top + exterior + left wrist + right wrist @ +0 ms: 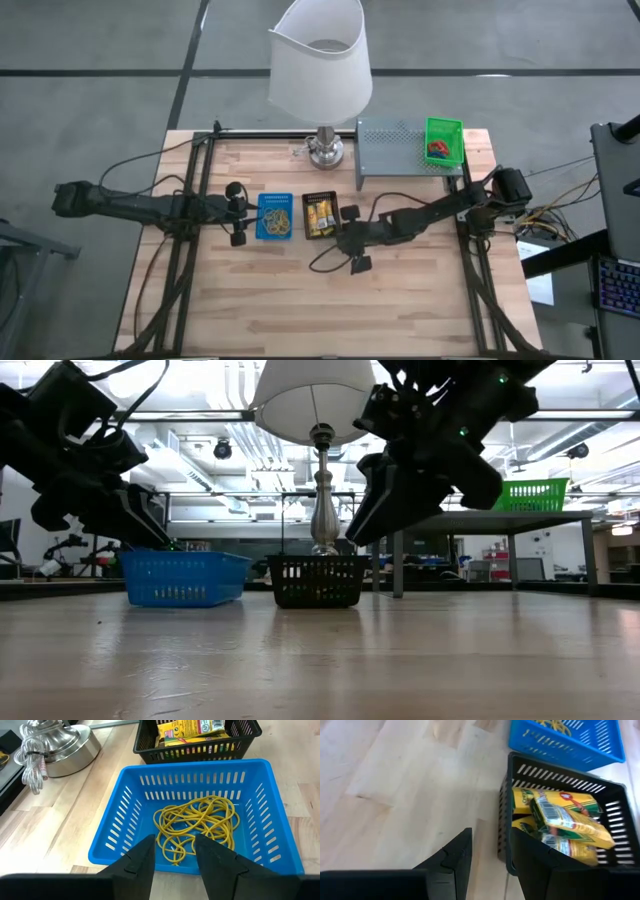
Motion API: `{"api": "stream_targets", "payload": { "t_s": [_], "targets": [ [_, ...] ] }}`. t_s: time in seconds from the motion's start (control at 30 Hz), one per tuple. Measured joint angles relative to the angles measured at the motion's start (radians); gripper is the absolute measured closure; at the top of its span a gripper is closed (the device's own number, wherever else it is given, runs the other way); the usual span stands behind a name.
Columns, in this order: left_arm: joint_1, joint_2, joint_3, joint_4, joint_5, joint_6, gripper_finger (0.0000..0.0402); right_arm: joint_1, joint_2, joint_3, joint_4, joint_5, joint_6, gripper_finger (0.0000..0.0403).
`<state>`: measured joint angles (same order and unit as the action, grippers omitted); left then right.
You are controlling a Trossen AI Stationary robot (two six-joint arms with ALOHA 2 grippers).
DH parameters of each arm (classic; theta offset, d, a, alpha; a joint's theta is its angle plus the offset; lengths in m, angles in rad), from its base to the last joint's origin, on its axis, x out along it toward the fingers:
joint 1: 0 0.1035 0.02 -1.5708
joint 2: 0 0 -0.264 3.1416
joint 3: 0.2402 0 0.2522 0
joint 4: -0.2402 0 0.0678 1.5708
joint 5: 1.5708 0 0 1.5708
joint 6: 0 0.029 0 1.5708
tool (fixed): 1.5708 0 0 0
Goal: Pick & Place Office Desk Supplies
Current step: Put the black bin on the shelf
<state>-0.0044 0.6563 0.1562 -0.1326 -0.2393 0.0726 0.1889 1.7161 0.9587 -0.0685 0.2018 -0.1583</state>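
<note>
Yellow rubber bands (197, 822) lie tangled in the blue tray (262, 216). Yellow packets with red marks (565, 817) lie in the black tray (320, 194) beside it. Red and blue rings (437, 148) sit in the green tray (443, 124) on the grey shelf (390, 150). My left gripper (173, 842) is open and empty, hanging at the blue tray's left side (240, 215). My right gripper (490, 840) is open and empty, held above the black tray's right wall (350, 228); one finger is over the table, the other over the tray.
A lamp with a white shade (320, 60) and a metal base (325, 150) stands at the far edge behind the trays, its coiled cord (31, 762) beside the base. Bare wooden tabletop (330, 310) stretches toward the near edge.
</note>
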Motion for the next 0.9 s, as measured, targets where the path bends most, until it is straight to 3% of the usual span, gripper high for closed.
{"api": "stream_targets", "payload": {
  "t_s": [0.63,0.9],
  "targets": [
    [0.0,0.0,0.0,0.0,0.0,0.0,0.0259,-0.016,0.002,-0.025,0.017,-0.001,-0.048,0.0275],
    [0.0,0.001,0.0,0.0,0.0,0.0,0.0259,-0.025,0.076,-0.03,0.102,-0.021,-0.078,0.0275]
  ]
}}
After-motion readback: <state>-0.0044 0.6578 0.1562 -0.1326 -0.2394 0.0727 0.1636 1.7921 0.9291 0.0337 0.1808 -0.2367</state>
